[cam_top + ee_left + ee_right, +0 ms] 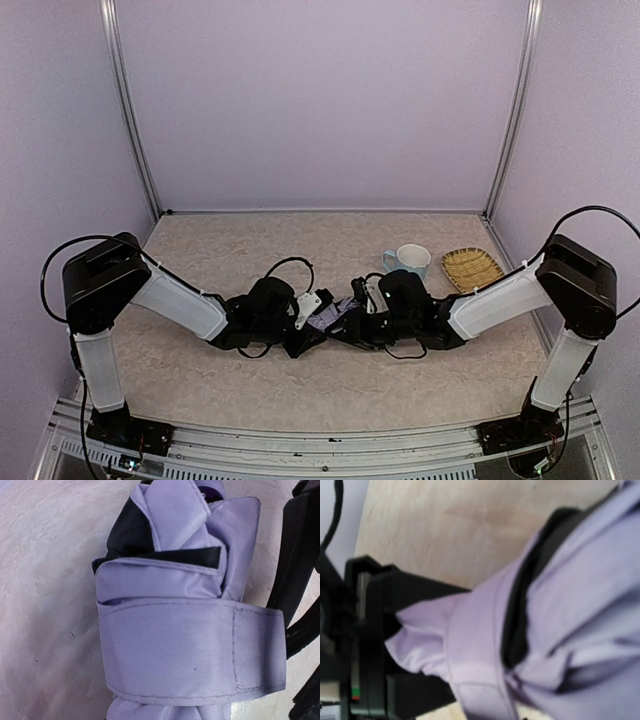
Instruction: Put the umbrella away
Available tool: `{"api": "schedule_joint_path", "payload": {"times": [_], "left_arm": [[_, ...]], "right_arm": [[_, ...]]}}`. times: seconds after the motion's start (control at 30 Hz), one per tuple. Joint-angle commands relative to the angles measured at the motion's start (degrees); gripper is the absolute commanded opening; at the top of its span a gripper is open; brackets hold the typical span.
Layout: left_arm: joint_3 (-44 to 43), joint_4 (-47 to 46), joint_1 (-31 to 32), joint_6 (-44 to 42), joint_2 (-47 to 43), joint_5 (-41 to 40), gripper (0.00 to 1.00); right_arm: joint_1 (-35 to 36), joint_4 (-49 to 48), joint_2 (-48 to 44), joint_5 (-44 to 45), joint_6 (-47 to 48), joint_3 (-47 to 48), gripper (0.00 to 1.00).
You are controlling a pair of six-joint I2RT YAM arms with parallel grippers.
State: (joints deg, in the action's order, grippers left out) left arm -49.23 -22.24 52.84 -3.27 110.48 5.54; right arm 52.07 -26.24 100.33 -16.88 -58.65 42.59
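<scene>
the umbrella (325, 320) is largely hidden from above; it is cut off by both wrist views' edges and blurred in the right one.

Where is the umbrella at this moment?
In the top view, the umbrella lies between the left gripper and the right gripper; the blue mug stands behind it, to the right.

The left arm (180, 300) and right arm (495, 305) meet at the lavender umbrella (325, 320); a light blue mug (410, 260) stands beside a woven tray (472, 268)
</scene>
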Motion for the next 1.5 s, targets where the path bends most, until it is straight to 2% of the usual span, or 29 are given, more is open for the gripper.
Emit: {"api": "schedule_joint_path", "payload": {"times": [0.0,0.07,0.4,0.67,0.9,1.07,1.47], "left_arm": [[-0.9,3.2,0.4,-1.5,1.9,-0.1,0.0],[-0.9,3.4,0.4,-1.7,1.9,-0.1,0.0],[-1.0,3.8,0.6,-2.2,2.3,0.1,0.0],[-2.7,7.0,-1.0,-1.4,4.7,0.9,0.0],[-3.2,8.6,-2.1,-1.1,6.7,2.9,0.0],[-3.4,9.1,-2.5,-0.6,6.9,3.8,0.0],[-7.8,7.5,-11.2,11.9,11.7,10.1,0.0]], "right_arm": [[-1.4,-2.0,0.4,-1.0,-1.5,-0.2,0.35],[-1.6,-2.7,1.0,-1.0,-1.9,-0.2,0.32],[-2.0,-4.0,1.2,-2.6,-0.7,0.8,0.0],[-2.4,-8.3,-0.6,-6.8,1.0,0.3,0.0],[-2.8,-1.8,-6.7,-3.2,6.5,6.0,0.0],[-4.3,0.3,-8.7,-1.0,6.8,7.0,0.0],[0.2,2.5,-13.8,0.5,3.0,2.4,0.0]]}}
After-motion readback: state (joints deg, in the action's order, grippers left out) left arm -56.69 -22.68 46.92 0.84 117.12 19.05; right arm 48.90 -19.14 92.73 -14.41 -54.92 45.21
